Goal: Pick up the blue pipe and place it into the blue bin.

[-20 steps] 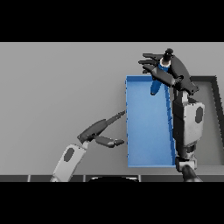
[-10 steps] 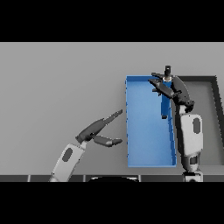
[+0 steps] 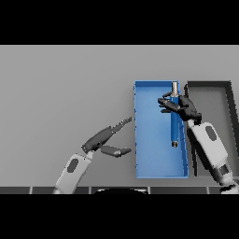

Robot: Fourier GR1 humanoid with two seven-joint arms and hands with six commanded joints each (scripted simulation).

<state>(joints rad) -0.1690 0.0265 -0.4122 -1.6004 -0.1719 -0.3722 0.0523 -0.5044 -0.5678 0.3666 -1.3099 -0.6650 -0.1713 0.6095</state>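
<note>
The blue bin (image 3: pixel 151 163) stands right of centre on the grey table. The blue pipe (image 3: pixel 174 128), with grey ends, runs lengthwise along the bin's right side, its far end near the bin's back wall. My right hand (image 3: pixel 183 107) sits over the pipe's upper part, with fingers and thumb closed round it and the fingertips pointing left. The lower half of the pipe shows below the hand, inside the bin. My left hand (image 3: pixel 103 138) hovers just left of the bin with its fingers straight, holding nothing.
A dark grey tray (image 3: pixel 210 84) stands directly right of the blue bin, its left wall against the bin's right wall. My right forearm (image 3: pixel 210 147) crosses that wall. Bare table stretches to the left and far side.
My right hand has come down and toward me with the pipe, from above the bin's far right corner into the bin. The left hand has barely moved.
</note>
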